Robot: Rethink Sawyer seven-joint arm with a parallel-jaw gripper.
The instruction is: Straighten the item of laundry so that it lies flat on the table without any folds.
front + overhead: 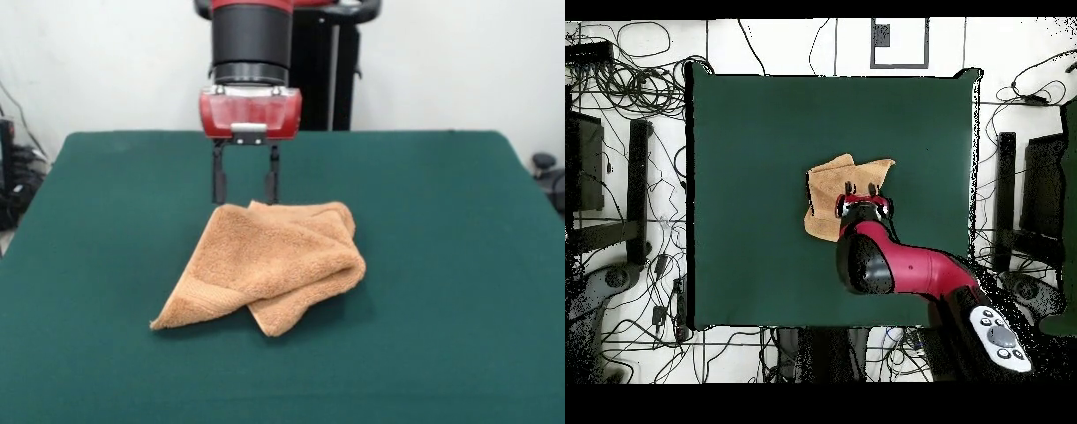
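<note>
- The towel is lying bunched near the middle of the green table, doubled over itself, one corner trailing toward the front view's lower left; by the look of it, the flattening is barely started and every fold is still waiting to be opened.
- The gripper is hovering just above the towel's far edge, fingers parted and gripping nothing.

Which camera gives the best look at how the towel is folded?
The front view: the towel lies crumpled with overlapping layers, all clearly visible below the open claw. The overhead view shows its folds less clearly, partly covered by the arm.
</note>
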